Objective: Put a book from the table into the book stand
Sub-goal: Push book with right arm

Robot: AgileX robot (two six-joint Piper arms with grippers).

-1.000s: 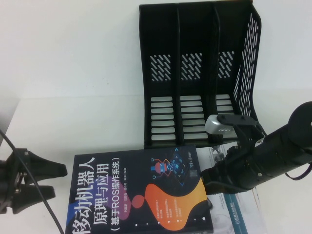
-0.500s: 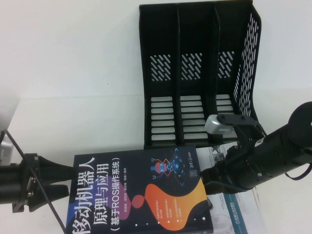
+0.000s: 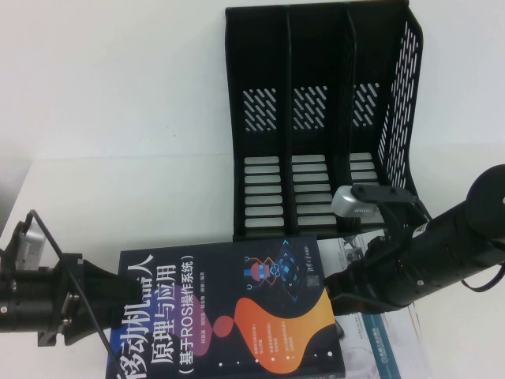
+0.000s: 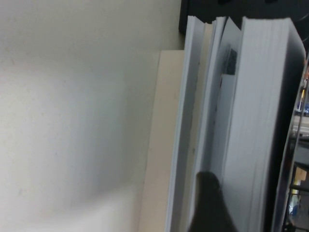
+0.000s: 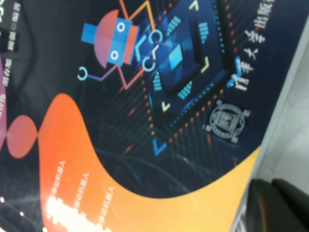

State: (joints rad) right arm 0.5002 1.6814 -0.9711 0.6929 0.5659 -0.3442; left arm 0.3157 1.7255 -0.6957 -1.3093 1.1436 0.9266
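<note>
Left gripper (image 3: pixel 118 300) fingers spread, straddling the book's (image 3: pixel 237 316) left edge. Right gripper (image 3: pixel 335 288) at the book's right edge, fingers closed. Stand (image 3: pixel 316 118) behind.

The left claw (image 3: pixel 118 304) has slid in, straddling the book's (image 3: pixel 237 316) left edge.
</note>
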